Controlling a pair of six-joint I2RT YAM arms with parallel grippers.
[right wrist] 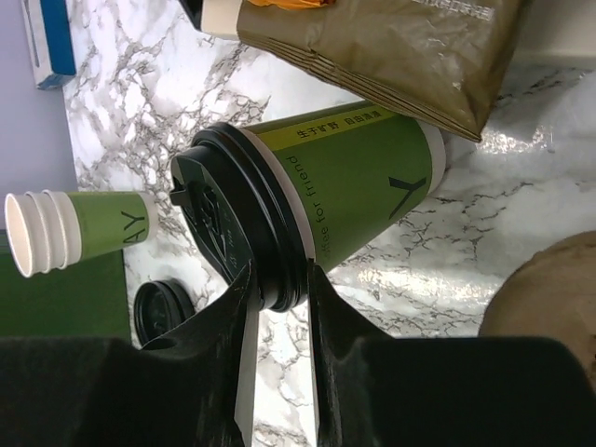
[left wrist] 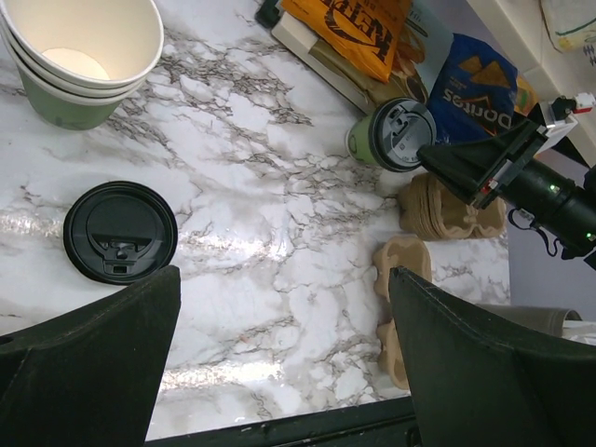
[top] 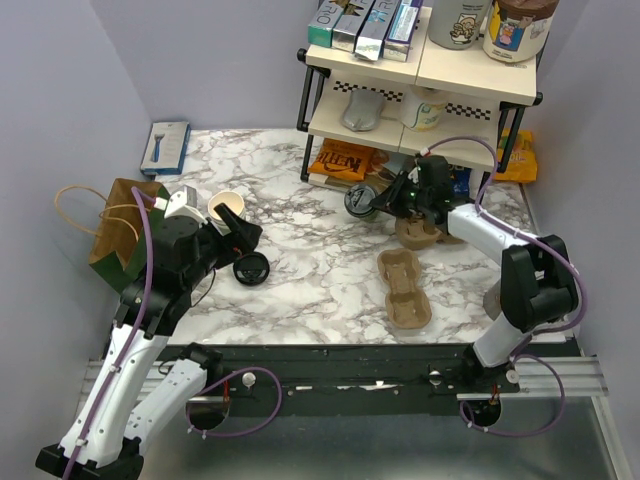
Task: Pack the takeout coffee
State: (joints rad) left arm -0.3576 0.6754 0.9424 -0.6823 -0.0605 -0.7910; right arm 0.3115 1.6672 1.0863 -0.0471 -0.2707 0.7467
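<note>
Pinching one lidded cup (right wrist: 358, 172) with right gripper (right wrist: 279, 279), splaying left gripper (left wrist: 284, 307) wide; three empty nested cups (left wrist: 79, 56) at eleven o'clock of one loose lid (left wrist: 119, 231).

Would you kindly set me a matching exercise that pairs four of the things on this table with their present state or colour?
Things:
1. lidded cup
2. loose lid
3. cup stack
4. single carrier

States:
A. brown, lying empty
B. pinched at its lid rim by the right gripper
C. black, flat on the table with no cup under it
D. nested, tops open, no lid

Pairs: 1-B; 2-C; 3-D; 4-A
</note>
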